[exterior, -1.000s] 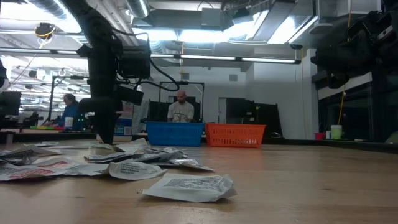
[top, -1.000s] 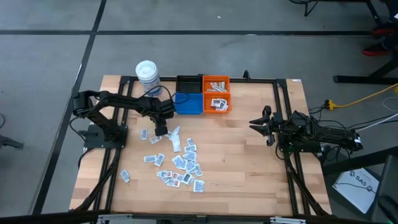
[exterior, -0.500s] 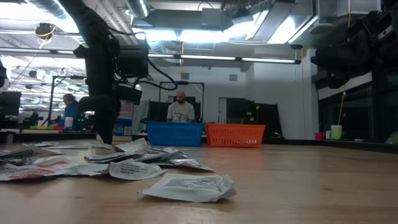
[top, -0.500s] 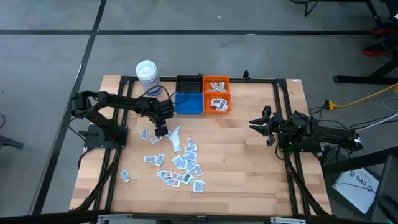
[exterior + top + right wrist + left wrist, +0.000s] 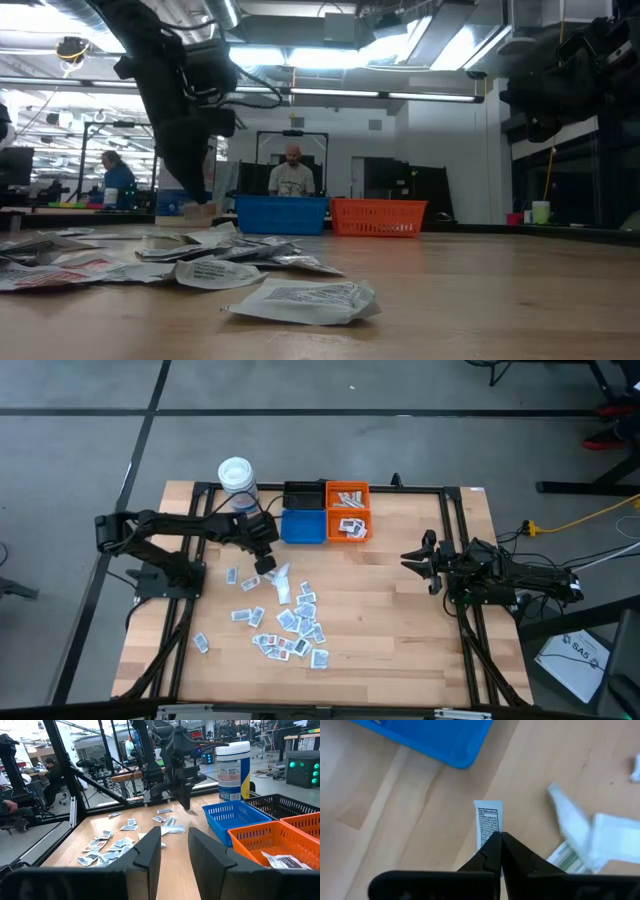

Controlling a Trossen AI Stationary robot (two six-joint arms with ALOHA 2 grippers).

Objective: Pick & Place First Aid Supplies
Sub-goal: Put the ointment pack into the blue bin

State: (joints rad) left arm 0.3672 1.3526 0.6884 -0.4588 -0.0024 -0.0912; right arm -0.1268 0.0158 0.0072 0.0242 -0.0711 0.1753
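The first aid supplies are small flat white sachets, and several lie scattered on the wooden table [image 5: 400,620] left of centre [image 5: 290,622] [image 5: 215,272]. My left gripper [image 5: 265,563] [image 5: 193,196] hangs above the far end of this scatter, near the blue bin [image 5: 303,526], shut on one printed white sachet [image 5: 487,822]. My right gripper [image 5: 425,560] [image 5: 174,855] waits open at the table's right side, level, with nothing between its fingers. My left gripper pinches one end of the narrow printed sachet [image 5: 489,836] between its two fingertips. The fingers slant steeply down from above and lie along the sachet. The sachet sticks out beyond the fingertips, lifted clear of the table [image 5: 197,209].
A blue bin [image 5: 430,737], a black bin [image 5: 303,494] and two orange bins [image 5: 347,495] [image 5: 347,527] holding sachets stand at the table's far middle. A white lidded tub [image 5: 238,480] stands left of them. Bare wood lies between the scatter and my right gripper.
My left gripper has risen from the table with the sachet and tipped, its fingers now slanting instead of pointing straight down. The sachet has come up clear of the wood. The other sachets have stayed where they were.
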